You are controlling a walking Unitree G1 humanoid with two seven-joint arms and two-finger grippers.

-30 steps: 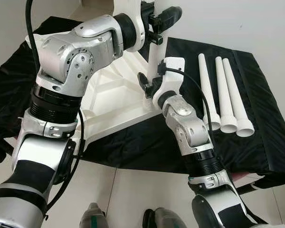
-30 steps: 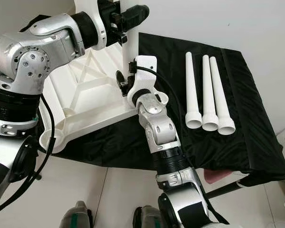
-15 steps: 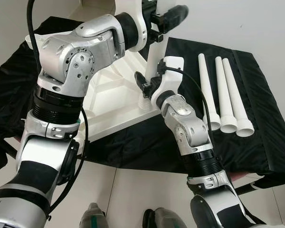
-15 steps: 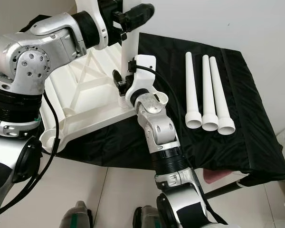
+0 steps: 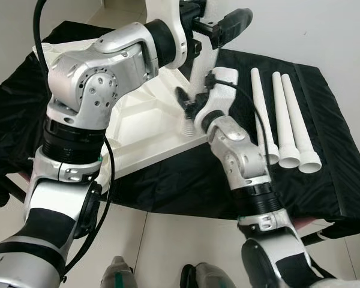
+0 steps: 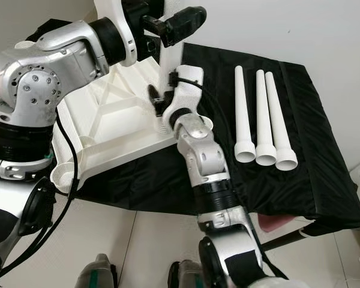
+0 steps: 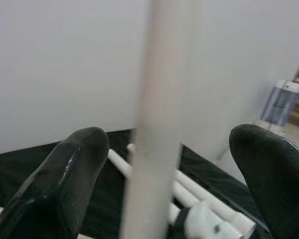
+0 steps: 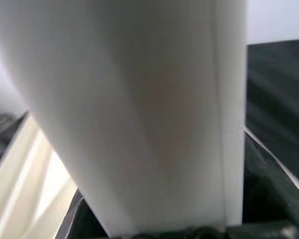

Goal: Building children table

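The white plastic table leg (image 6: 166,72) is standing upright at the near right corner of the upturned white plastic children's table panel (image 5: 138,129), its threaded foot held left of the corner socket, not yet at it. The panel is lying ribbed side up on a black cloth-covered table (image 6: 312,162).

Step in hand, as I judge it: I am bringing this first leg to its socket. Next move, most likely: bringing the foot over to the corner socket, keeping the leg plumb while turning it, then checking that the thread has caught before letting go. A tilt here would cross the thread.

My left claw (image 5: 219,28) is reaching across high on the leg. In the left wrist view its two black fingers (image 7: 65,179) are standing well apart with the leg between them, gaps showing on both sides, so they are bracketing the shaft and not clamping it.

My right claw (image 6: 159,102) is working low, at the leg's base just above the threaded foot. The right wrist view has the leg pressed close to the lens; whether these fingers are gripping or loose I cannot tell.

Three more white tapered plastic legs (image 6: 257,117) are lying side by side on the cloth to the right, flared ends toward me, well apart from the panel.
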